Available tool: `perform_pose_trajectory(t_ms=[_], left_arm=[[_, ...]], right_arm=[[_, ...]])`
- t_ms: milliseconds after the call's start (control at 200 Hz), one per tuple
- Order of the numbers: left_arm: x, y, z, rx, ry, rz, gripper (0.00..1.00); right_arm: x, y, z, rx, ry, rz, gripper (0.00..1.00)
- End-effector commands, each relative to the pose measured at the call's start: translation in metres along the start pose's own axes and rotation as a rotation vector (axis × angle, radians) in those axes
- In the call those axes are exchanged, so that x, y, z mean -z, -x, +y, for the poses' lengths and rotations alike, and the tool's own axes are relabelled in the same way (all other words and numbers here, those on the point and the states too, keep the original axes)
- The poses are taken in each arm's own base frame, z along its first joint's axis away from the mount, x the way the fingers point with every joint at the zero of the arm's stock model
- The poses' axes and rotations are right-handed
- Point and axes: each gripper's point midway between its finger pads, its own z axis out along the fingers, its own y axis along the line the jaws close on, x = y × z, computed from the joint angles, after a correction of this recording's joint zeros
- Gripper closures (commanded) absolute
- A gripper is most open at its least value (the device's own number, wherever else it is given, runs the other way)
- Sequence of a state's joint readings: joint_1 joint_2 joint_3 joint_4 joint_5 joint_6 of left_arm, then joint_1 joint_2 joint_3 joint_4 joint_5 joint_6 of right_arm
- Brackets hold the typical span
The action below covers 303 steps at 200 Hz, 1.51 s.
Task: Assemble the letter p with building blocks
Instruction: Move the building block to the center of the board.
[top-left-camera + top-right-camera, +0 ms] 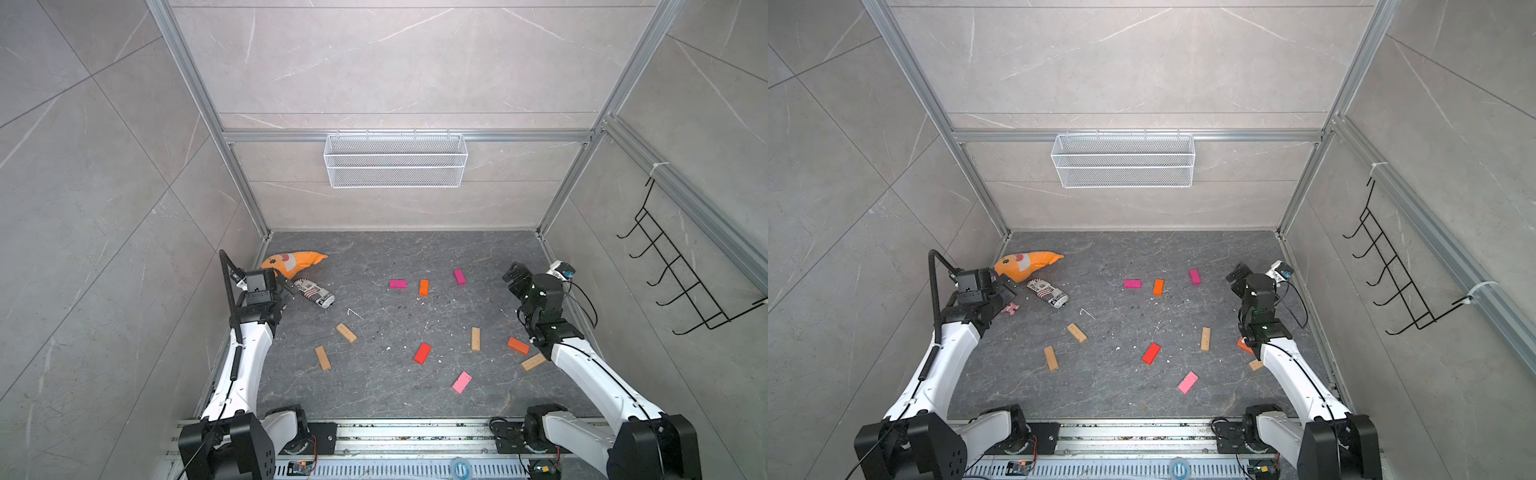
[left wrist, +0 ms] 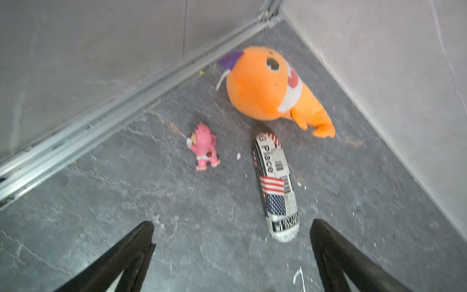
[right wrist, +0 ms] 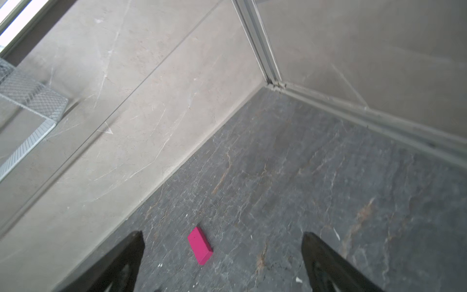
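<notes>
While every brick lies loose, you are at the very start: the building blocks (image 1: pixel 422 353) sit scattered and apart across the floor (image 1: pixel 374 395), with no letter p begun. Your left gripper (image 2: pixel 232 223) gapes wide and empty near the orange plush (image 2: pixel 262 86). Your right gripper (image 3: pixel 222 234) gapes wide, near a magenta brick (image 3: pixel 200 245) but not touching it. Next, I judge, you fetch a tan brick (image 1: pixel 475 339) for the stem. The middle lies open; the orange brick (image 1: pixel 518 345) sits cramped near the side wall (image 1: pixel 615 257).

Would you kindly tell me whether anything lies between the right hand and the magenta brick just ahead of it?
Nothing visible does. The right hand is open, and only bare floor separates it from the magenta brick, which lies flat, apart from the other bricks.
</notes>
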State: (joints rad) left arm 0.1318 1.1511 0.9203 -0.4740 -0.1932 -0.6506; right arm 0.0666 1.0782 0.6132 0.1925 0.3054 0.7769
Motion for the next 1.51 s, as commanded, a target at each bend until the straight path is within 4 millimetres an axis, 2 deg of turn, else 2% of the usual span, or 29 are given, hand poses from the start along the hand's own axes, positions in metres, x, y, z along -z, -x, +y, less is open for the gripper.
perform_pose_trajectory(t_ms=[0, 140, 220, 295, 355, 440, 619, 714, 874, 1074, 1169, 1299, 1389, 1409, 1508], left_arm=[[0.013, -0.012, -0.024, -0.042, -0.082, 0.148, 0.00], [0.021, -0.040, -0.040, -0.076, -0.121, 0.374, 0.01], [0.022, -0.054, -0.047, -0.082, -0.149, 0.461, 0.00], [0.025, -0.065, -0.054, -0.141, -0.154, 0.489, 0.00], [0.026, -0.074, -0.061, -0.224, -0.135, 0.493, 0.00], [0.028, -0.092, -0.075, -0.329, -0.108, 0.538, 0.00], [0.025, -0.138, -0.130, -0.561, -0.128, 0.610, 0.00], [0.020, -0.167, -0.161, -0.626, -0.163, 0.666, 0.00], [-0.002, -0.210, -0.215, -0.710, -0.198, 0.645, 0.03], [-0.047, -0.252, -0.254, -0.763, -0.152, 0.610, 0.05], [-0.064, -0.262, -0.263, -0.781, -0.131, 0.587, 0.05], [-0.086, -0.267, -0.270, -0.759, -0.114, 0.535, 0.04], [-0.090, -0.265, -0.280, -0.743, -0.139, 0.498, 0.04], [-0.102, -0.274, -0.274, -0.751, -0.116, 0.507, 0.05], [-0.110, -0.278, -0.280, -0.744, -0.128, 0.495, 0.05]], right_arm=[[-0.002, -0.020, 0.000, -0.289, 0.121, 0.122, 0.00], [-0.007, -0.038, 0.018, -0.280, 0.182, 0.285, 0.00], [-0.008, -0.045, 0.011, -0.274, 0.127, 0.320, 0.00], [-0.003, -0.053, 0.023, -0.206, 0.153, 0.421, 0.00], [0.004, -0.071, 0.033, -0.165, 0.188, 0.534, 0.00], [0.013, -0.090, 0.039, -0.138, 0.230, 0.592, 0.00], [0.036, -0.128, 0.049, 0.042, 0.255, 0.736, 0.00], [0.047, -0.145, 0.057, 0.100, 0.294, 0.794, 0.00], [0.065, -0.174, 0.065, 0.170, 0.337, 0.885, 0.00], [0.077, -0.198, 0.070, 0.170, 0.396, 0.965, 0.00], [0.080, -0.203, 0.070, 0.170, 0.405, 0.988, 0.00], [0.082, -0.207, 0.068, 0.169, 0.409, 1.008, 0.00], [0.083, -0.210, 0.067, 0.167, 0.408, 1.020, 0.00], [0.084, -0.210, 0.067, 0.166, 0.411, 1.022, 0.00], [0.085, -0.213, 0.063, 0.169, 0.405, 1.032, 0.00]])
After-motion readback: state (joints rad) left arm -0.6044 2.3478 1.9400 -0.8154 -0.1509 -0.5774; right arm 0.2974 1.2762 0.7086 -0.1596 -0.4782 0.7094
